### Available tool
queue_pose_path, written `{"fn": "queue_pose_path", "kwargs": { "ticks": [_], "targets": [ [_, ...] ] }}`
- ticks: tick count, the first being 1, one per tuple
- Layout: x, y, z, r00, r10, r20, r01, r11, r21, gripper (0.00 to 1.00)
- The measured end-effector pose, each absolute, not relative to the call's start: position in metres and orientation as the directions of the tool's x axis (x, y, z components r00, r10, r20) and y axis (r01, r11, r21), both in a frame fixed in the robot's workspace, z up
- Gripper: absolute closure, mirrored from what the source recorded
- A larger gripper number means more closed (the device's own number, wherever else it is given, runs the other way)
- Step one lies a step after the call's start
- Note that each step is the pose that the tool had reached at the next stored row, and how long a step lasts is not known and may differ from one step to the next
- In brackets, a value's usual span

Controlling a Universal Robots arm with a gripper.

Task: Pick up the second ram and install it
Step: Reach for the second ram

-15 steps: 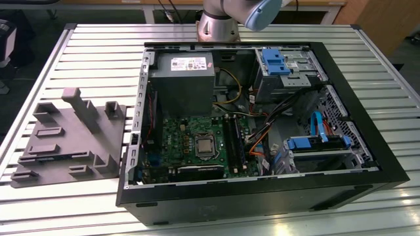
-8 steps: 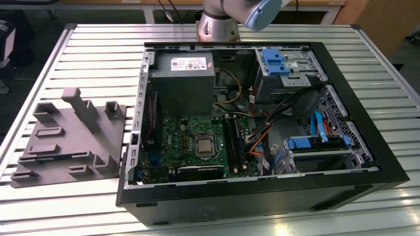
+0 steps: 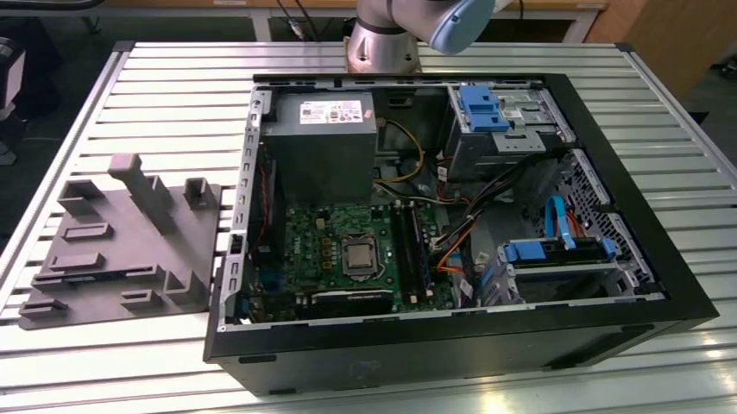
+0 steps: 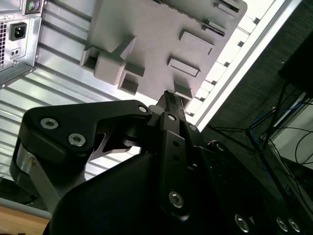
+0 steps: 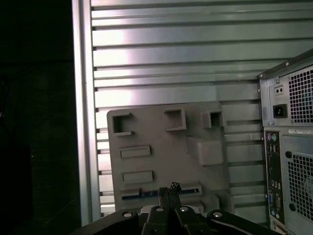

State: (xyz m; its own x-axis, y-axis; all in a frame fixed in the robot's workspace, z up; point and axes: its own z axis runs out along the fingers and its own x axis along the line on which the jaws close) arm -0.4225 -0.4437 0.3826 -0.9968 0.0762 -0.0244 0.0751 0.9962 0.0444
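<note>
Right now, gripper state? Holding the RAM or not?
Gripper: fingers shut, nothing held between them; it hangs above the grey tray.

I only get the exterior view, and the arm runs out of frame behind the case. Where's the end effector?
Observer: In both wrist views the end effector hangs over the tray, apart from it.
Operator: Holding anything?
Observer: No. It is shut, with nothing between the fingers.
Operator: Is the ram in the tray?
Observer: In the first wrist view a dark strip, probably the ram, lies in a tray slot in line with the end effector.
</note>
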Motion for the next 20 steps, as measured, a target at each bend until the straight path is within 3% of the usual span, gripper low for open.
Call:
{"fn": "queue_pose_path", "kwargs": {
  "ticks": [20],
  "targets": [
    [-0.4262,-0.4477,0.3803,-0.997,0.076,-0.024,0.075,0.996,0.044,0.89]
  ]
}}
